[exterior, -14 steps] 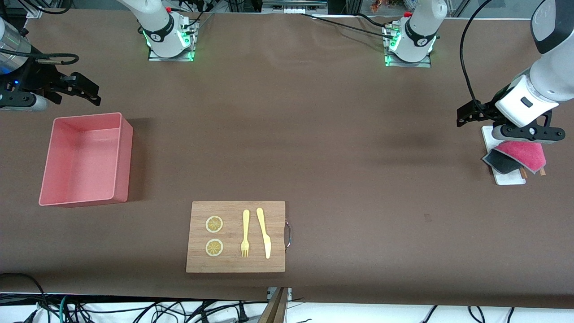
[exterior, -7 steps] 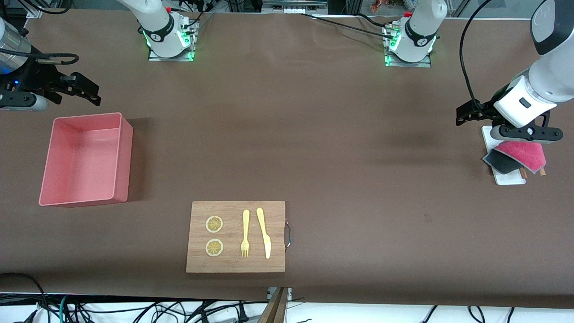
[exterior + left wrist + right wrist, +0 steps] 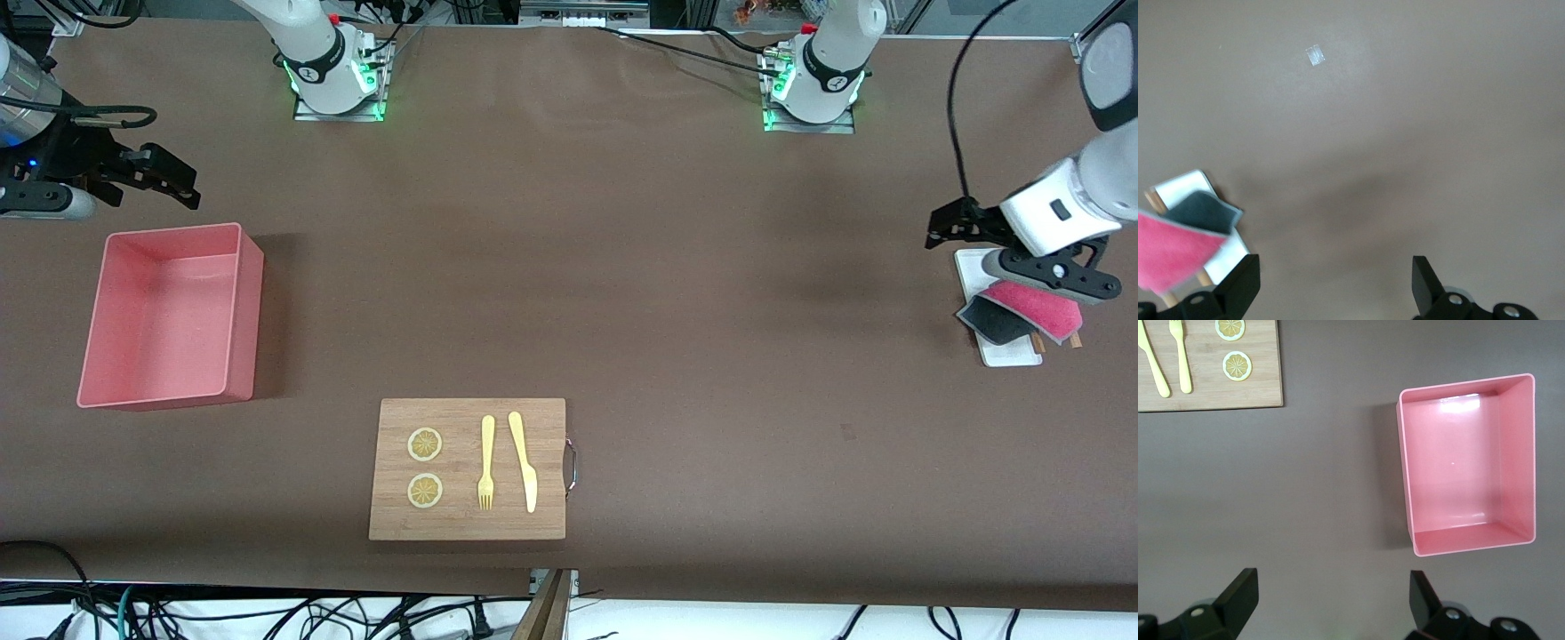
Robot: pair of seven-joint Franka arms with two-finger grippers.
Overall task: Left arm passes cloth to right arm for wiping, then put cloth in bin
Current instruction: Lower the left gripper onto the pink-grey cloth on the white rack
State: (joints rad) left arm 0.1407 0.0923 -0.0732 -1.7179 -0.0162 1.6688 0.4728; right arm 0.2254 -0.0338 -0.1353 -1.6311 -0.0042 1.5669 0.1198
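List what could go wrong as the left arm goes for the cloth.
1. The cloth lies draped over a small white tray with wooden sticks under it; a low grasp may catch the tray or sticks too.
2. The left gripper, jaws open, sits off to one side of the cloth, so closing now would probably miss.
3. The cloth looks folded, grey backing up at one corner; pinching one layer may let it slip.
The right gripper waits open near the bin.

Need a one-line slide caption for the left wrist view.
Open left gripper above the table, pink cloth draped on white tray nearby.
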